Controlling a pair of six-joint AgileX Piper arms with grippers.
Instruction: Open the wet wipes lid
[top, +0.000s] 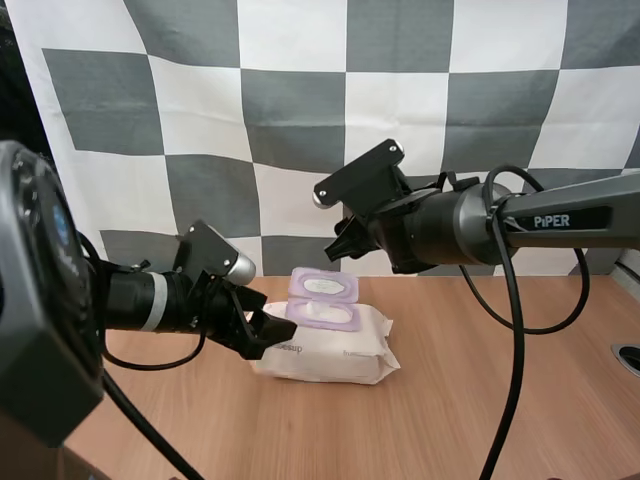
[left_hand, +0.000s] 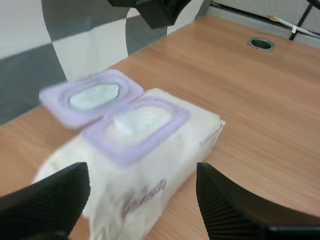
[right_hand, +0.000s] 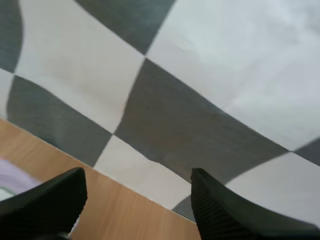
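Wet wipes pack (top: 325, 345) was seen lying flat on the tabletop (top: 500, 400) at the lower centre of the high view. Its lilac lid (top: 322, 286) was already folded back towards the upper side of the frame. The left end effector (top: 262, 330) was placed at the pack's left end, touching it or nearly so. The right end effector (top: 345, 245) was held well above the lid. The opening was judged done, so the danger lay in the retreat. The soft pack could be dragged or turned by the left fingers, and the lid could be knocked shut by a low pass of the right arm.

In the left wrist view the ribbed fingers (left_hand: 50, 200) of the left end effector (left_hand: 141, 172) were spread wide on either side of the pack's (left_hand: 165, 165) near end, gripping nothing. A white wipe (left_hand: 132, 122) was exposed in the lilac frame. The lid (left_hand: 92, 96) lay tilted back beside it, with the right end effector (left_hand: 160, 10) above.

In the right wrist view the right end effector (right_hand: 137, 177) was also spread wide and empty over the tabletop (right_hand: 125, 215), with a lilac edge of the lid (right_hand: 10, 180) just beside one finger.
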